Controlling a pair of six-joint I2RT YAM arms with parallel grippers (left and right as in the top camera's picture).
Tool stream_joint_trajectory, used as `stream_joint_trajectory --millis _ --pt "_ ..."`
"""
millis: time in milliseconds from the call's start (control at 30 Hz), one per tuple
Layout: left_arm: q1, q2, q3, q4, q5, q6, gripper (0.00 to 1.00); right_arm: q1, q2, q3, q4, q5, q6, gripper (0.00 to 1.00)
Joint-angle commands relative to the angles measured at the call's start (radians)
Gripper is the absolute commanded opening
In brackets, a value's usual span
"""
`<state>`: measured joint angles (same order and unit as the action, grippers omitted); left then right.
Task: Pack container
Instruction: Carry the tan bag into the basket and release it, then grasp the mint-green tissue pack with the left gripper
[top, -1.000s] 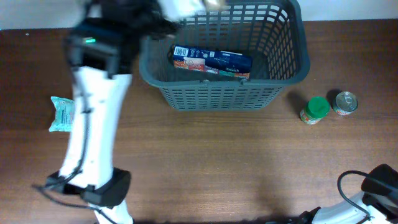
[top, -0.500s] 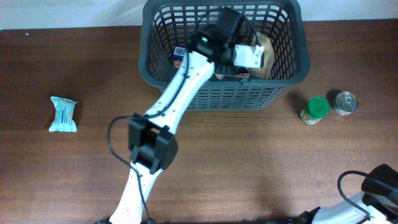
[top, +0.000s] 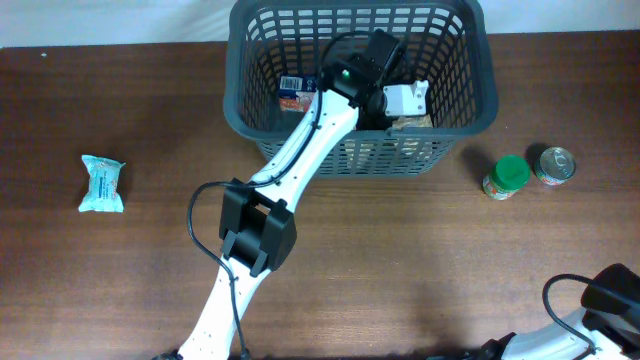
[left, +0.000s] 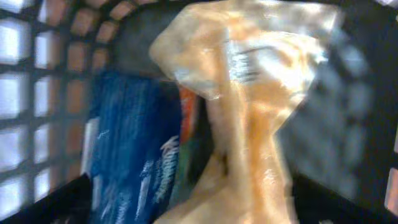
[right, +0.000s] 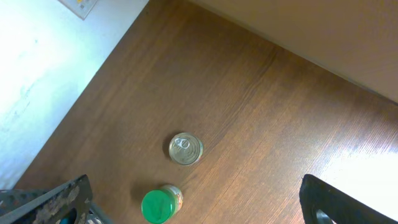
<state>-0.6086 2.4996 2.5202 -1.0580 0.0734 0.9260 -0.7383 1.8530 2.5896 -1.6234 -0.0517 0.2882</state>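
1. The basket (top: 460, 110) sits at the far middle of the counter (top: 400, 260).
2. A box (top: 297, 94) and a bag (top: 412, 122) lie inside it.
3. A jar (top: 506, 176) and a can (top: 556, 165) stand right of the basket, side by side.
4. A packet (top: 102, 184) lies far left.

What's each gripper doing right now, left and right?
Left gripper: inside the basket, letting go of a tan plastic bag.
Right gripper: only fingertip edges in its wrist view, nothing between them; it is open.
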Motion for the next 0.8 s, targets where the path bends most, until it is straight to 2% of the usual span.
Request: stream_joint_trajectory --millis 0,100,233,300,433,567,667,767 --pt "0.006 -0.113 0.214 0.002 -0.121 -0.217 0.99 -0.002 0.002 0.001 0.003 0.008 0.005 0.99" --pt "0.066 -0.205 0.398 -0.086 -0.124 -0.286 0.99 -0.002 0.002 0.001 0.003 0.008 0.005 0.99" --pt "0.211 -0.319 0.483 -0.261 -0.178 -0.338 0.99 -0.002 0.002 0.001 0.003 0.008 0.005 0.99" --pt "0.318 -0.356 0.482 -0.355 -0.245 -0.445 0.99 -0.002 0.002 0.001 0.003 0.008 0.005 0.99" --pt "0.513 -0.355 0.465 -0.517 -0.254 -0.651 0.96 -0.002 0.002 0.001 0.003 0.008 0.005 0.99" --pt "0.743 -0.32 0.317 -0.63 -0.234 -0.75 0.96 -0.002 0.002 0.001 0.003 0.008 0.005 0.99" --pt "0.866 -0.305 0.146 -0.629 -0.113 -0.799 0.96 -0.002 0.002 0.001 0.003 0.008 0.005 0.99" --pt "0.973 -0.305 -0.049 -0.595 -0.081 -0.828 0.96 -0.002 0.002 0.001 0.003 0.008 0.005 0.99"
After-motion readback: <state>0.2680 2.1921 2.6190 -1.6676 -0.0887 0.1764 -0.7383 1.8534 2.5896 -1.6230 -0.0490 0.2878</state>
